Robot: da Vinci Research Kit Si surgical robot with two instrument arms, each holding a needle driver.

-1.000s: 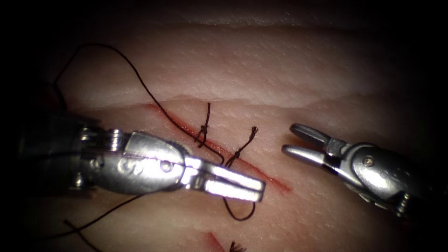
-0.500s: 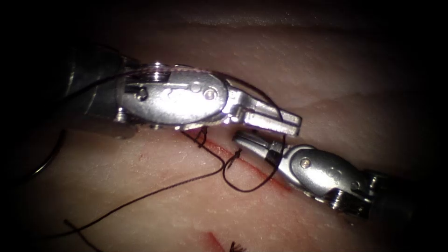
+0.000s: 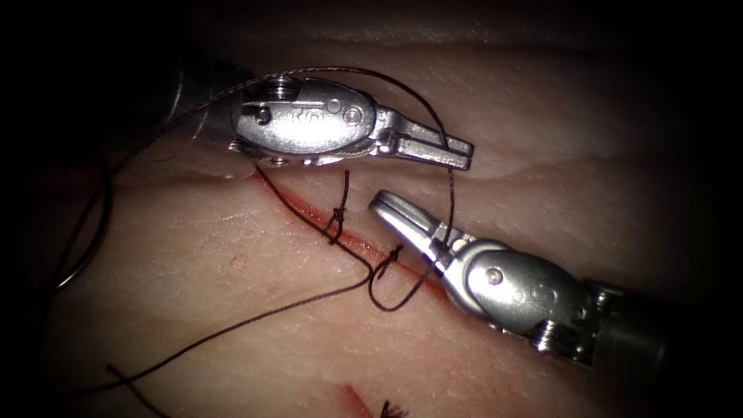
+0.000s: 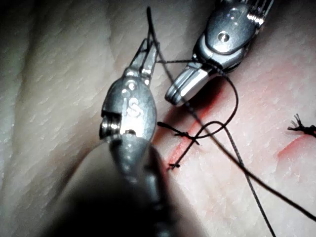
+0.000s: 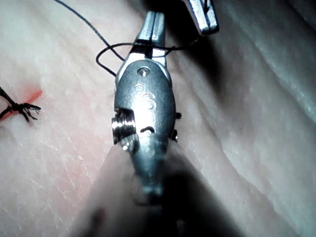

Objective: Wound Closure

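The tissue point(image 3: 542, 116) has a slanting red cut point(image 3: 309, 213) with two knotted stitches point(image 3: 338, 217). My left tool point(image 3: 464, 155) is above the cut, its jaws shut on the dark thread point(image 3: 418, 97). From there the thread drops and wraps around my right tool point(image 3: 379, 203) near the base of its jaws, then loops back to the lower stitch point(image 3: 395, 255). The right tool's jaws are shut, with nothing between them. In the left wrist view the left tool point(image 4: 149, 47) pinches the thread beside the right tool point(image 4: 173, 96). A thin curved arc, perhaps the needle point(image 3: 77, 259), lies free far left of the cut.
A long strand of thread point(image 3: 232, 329) trails over the tissue left of the cut toward the lower left. A frayed cut end of thread point(image 3: 391, 406) sits by a small red mark at the bottom edge, also seen as a frayed end point(image 5: 19, 108).
The left tool rose from low over the cut to above it, carrying the thread. The right tool moved in leftward and shut its jaws, and the thread now wraps around it.
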